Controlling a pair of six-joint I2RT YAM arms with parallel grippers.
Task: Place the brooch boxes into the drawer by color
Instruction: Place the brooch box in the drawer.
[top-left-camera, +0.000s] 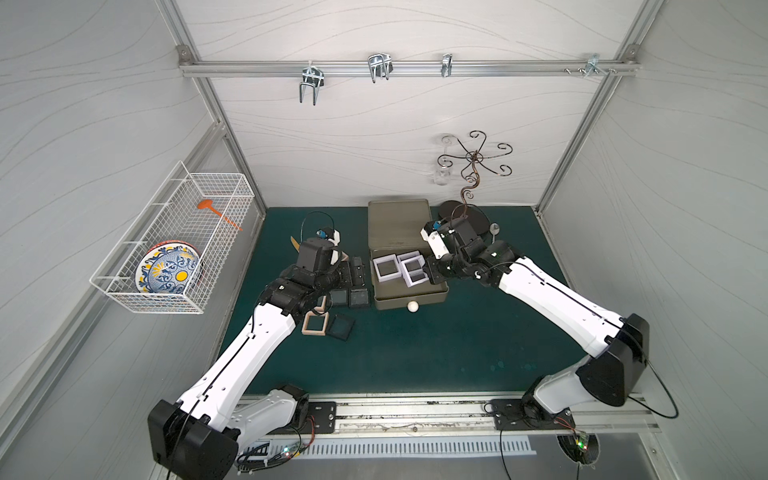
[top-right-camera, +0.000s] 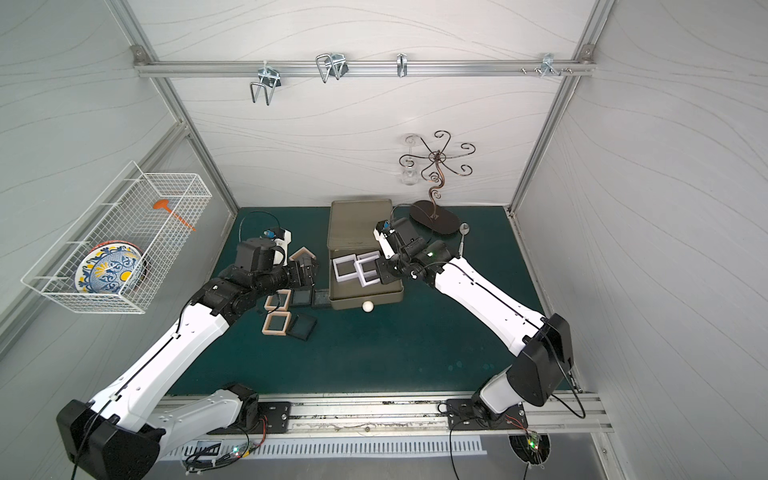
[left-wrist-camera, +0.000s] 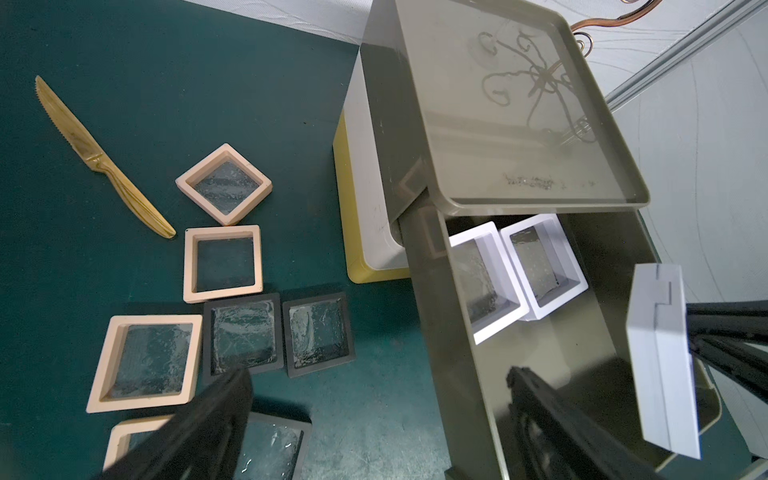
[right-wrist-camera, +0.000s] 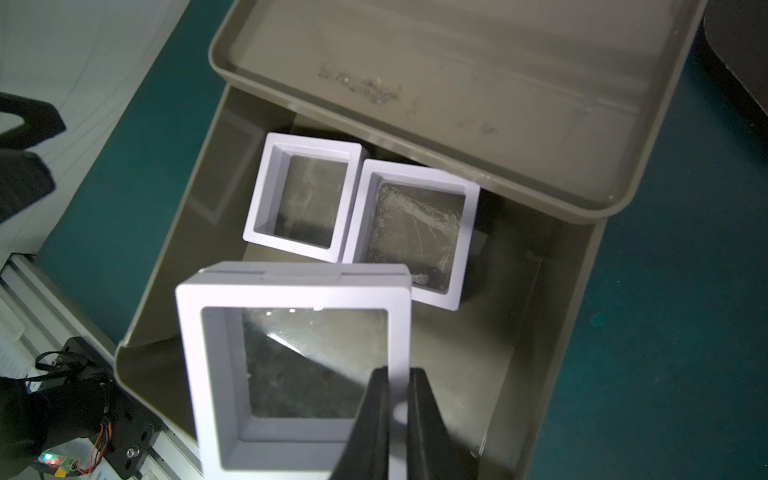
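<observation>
One seemingly light, stiff white brooch box, clamped in right pincer: grip frame edge, not fragile-looking window; left pincer apart.

both arms same build. left arm and right arm: glossy white moulded link shells, a thin black cable down a seam in each, small round holes in the shell. joints are matte black blocks. big black elbow housing on the right one, with a black cable loop coming off it. small white marks on the black wrist joints. white wrist camera block has a blue connector on top. left gripper and right gripper: black tapered fingers. black base plate with silver screws. small circuit board by the right base: green and red LEDs, red and black wires.
</observation>
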